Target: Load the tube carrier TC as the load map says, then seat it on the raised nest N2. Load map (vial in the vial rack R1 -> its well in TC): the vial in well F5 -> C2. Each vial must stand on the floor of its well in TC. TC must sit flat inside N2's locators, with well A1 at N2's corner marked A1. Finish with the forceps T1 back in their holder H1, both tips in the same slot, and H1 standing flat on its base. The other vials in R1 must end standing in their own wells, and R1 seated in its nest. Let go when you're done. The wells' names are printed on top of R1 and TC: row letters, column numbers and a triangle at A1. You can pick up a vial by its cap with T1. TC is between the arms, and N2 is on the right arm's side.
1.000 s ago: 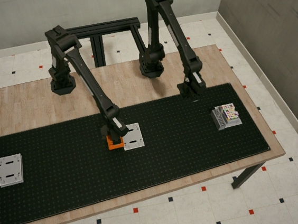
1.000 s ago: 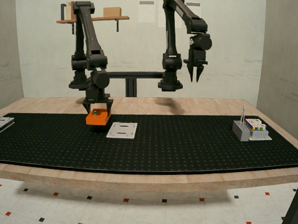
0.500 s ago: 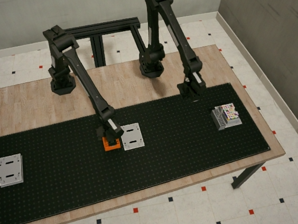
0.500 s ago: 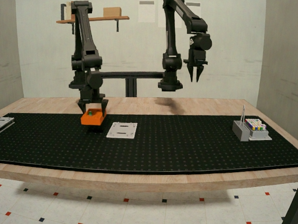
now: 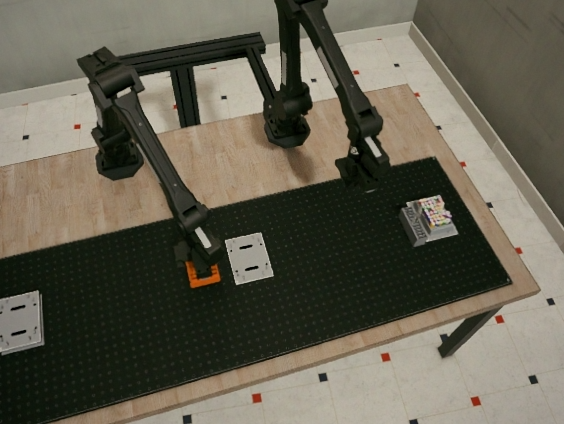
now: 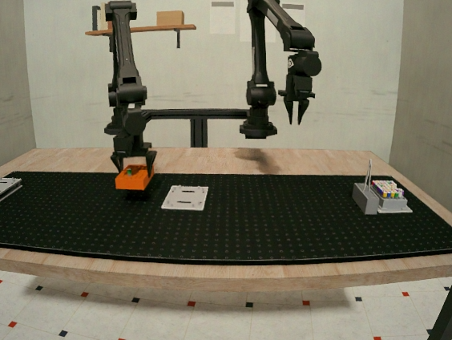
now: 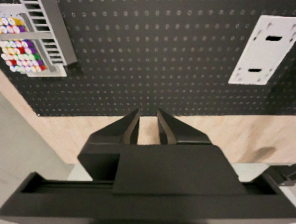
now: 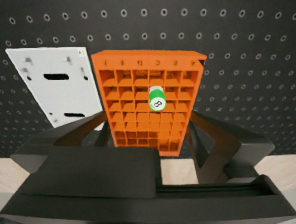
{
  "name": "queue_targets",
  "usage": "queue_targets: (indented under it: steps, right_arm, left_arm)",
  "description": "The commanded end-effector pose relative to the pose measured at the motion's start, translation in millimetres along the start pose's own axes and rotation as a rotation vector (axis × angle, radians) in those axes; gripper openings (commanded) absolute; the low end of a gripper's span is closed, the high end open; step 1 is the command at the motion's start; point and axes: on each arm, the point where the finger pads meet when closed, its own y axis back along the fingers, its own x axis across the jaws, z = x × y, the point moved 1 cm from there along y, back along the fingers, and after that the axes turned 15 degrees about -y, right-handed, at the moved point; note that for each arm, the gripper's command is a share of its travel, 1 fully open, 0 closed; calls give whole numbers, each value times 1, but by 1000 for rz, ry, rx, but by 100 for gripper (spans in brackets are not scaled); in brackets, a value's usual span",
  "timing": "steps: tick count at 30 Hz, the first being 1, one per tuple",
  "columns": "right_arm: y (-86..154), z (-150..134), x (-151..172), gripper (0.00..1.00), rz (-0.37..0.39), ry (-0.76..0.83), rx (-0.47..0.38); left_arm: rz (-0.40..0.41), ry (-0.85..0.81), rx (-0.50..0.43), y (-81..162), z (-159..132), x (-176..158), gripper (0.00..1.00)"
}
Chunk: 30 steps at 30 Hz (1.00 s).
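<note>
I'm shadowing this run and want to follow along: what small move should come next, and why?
Probably carry the orange carrier farther toward the raised plate, keeping it level. The right arm's fingers grip it above the mat, the green-capped vial stands inside, and that plate bears nothing.
</note>
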Motion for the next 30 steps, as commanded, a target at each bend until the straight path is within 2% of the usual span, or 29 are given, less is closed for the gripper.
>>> queue_targets:
  steps: [1, 2, 16, 17, 19, 30]
  right_arm:
    - [19, 18, 6, 0, 44, 6, -51]
    - [15, 12, -1, 0, 35, 6, -39]
    - [15, 19, -20, 0, 35, 6, -42]
    - [21, 28, -15, 0, 46, 6, -58]
    - [14, 20, -25, 0, 34, 6, -40]
    - [15, 27, -42, 0, 35, 6, -44]
  left_arm:
    - [19, 12, -31, 12, 10, 7, 24]
    - [19, 12, -31, 12, 10, 7, 24]
    - [19, 12, -31, 12, 10, 7, 24]
    - [19, 12, -31, 12, 10, 7, 24]
    - [19, 12, -31, 12, 10, 7, 24]
    - [19, 12, -31, 12, 10, 7, 24]
